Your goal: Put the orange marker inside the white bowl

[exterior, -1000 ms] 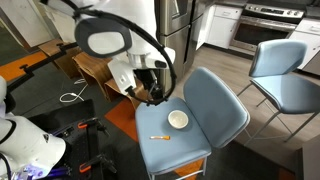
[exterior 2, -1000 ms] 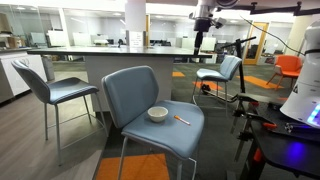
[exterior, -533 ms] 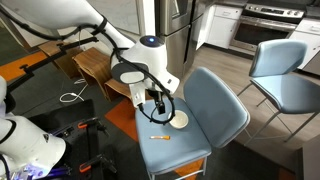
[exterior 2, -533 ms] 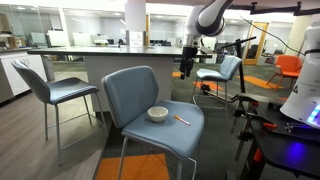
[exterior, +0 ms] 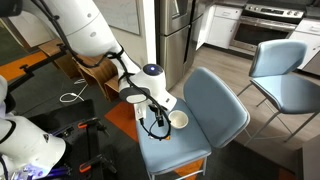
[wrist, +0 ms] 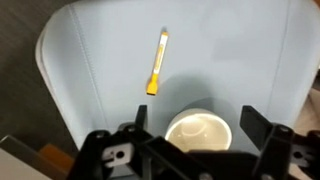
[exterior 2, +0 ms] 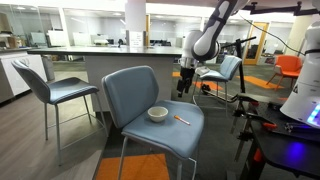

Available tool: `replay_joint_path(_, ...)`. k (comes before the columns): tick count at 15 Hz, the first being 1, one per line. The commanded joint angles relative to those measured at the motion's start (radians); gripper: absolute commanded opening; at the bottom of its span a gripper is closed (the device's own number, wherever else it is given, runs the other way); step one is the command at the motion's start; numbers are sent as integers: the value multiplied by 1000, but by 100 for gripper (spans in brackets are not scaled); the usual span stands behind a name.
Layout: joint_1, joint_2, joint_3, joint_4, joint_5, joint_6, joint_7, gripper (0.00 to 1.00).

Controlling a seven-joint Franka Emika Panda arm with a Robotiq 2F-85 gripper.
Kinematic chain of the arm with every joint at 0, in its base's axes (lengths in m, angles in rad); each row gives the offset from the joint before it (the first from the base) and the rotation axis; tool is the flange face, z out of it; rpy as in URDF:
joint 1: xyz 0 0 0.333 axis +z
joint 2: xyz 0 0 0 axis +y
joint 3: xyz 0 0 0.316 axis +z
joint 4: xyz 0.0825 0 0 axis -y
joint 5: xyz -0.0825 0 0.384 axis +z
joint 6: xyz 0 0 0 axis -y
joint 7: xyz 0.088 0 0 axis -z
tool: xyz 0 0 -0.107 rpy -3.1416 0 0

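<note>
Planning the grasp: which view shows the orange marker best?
Wrist view: the whole orange marker lies plain on the blue seat. An exterior view shows a tiny streak; the gripper hides it in an exterior view.

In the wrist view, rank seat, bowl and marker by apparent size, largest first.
1. seat: fills most of the frame.
2. bowl: covers far more area than the marker.
3. marker: thin. Its length looks about equal to the bowl's width, so by length alone they tie.
</note>
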Motion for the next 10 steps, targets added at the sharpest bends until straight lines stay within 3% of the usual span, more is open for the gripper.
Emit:
replay_joint_path(1, -46, 101, 32, 62, 8, 53, 21, 100)
replay_joint_path(10, -95, 342, 76, 228, 25, 127, 84, 100)
